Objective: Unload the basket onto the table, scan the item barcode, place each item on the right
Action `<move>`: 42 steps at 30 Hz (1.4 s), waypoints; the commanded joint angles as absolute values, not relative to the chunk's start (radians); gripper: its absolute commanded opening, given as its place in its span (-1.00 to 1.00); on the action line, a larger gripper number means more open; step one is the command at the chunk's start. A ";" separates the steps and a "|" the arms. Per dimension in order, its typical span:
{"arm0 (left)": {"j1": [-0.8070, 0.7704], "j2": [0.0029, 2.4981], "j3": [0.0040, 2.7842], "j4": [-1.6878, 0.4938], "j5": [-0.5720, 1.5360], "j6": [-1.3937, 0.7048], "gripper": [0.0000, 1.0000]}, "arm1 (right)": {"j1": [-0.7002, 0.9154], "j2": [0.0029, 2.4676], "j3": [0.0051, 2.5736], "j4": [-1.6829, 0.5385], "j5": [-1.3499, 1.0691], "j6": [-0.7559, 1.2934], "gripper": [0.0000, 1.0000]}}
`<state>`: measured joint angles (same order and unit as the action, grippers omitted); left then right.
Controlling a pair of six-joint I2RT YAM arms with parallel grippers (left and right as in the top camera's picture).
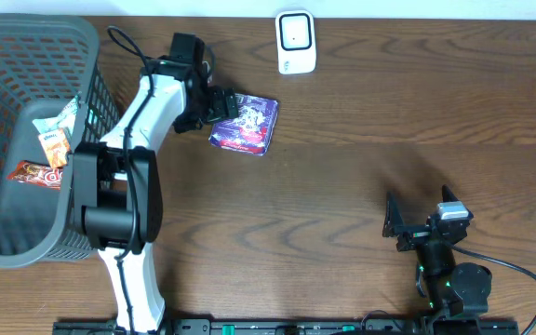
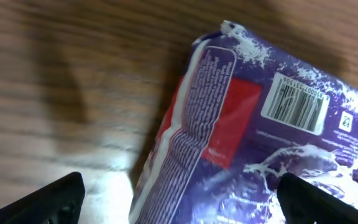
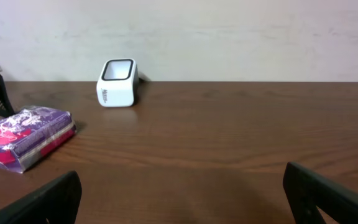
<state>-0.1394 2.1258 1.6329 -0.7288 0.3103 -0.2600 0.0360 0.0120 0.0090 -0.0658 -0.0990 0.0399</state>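
Observation:
The item is a purple and red packet of Carefree liners lying flat on the wooden table, below and left of the white barcode scanner (image 1: 296,42). My left gripper (image 1: 221,108) hovers at the packet's left end, open. In the left wrist view the packet (image 2: 253,143) fills the right part of the frame with its white barcode label (image 2: 294,102) facing up, and it reaches in between the spread fingertips (image 2: 58,200). My right gripper (image 1: 417,219) rests open and empty at the near right. Its wrist view shows the scanner (image 3: 117,83) and the packet (image 3: 23,137) far ahead.
A grey mesh basket (image 1: 73,37) at the left edge holds several snack packets (image 1: 52,144). Bare wooden table (image 1: 389,121) lies between the packet and the right arm. A pale wall (image 3: 229,31) runs behind the scanner.

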 commanded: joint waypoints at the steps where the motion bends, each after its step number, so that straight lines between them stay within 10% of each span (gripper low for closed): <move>1: -0.144 2.149 1.623 -0.738 0.412 -0.191 0.99 | 0.046 0.007 0.006 -0.067 -0.096 0.025 0.99; 9: -0.191 2.170 1.592 -0.764 0.406 -0.190 0.19 | 0.046 0.007 0.006 -0.067 -0.096 0.025 0.99; 13: -0.198 2.170 1.581 -0.764 0.342 -0.192 -0.85 | 0.046 0.007 0.006 -0.067 -0.096 0.025 0.98; 31: -0.170 1.827 1.685 -0.827 -0.284 -0.199 -0.85 | 0.046 0.007 0.006 -0.067 -0.096 0.025 0.98; 42: -0.170 1.826 1.645 -0.834 -0.169 -0.255 -0.86 | 0.046 0.007 0.006 -0.067 -0.096 0.025 0.98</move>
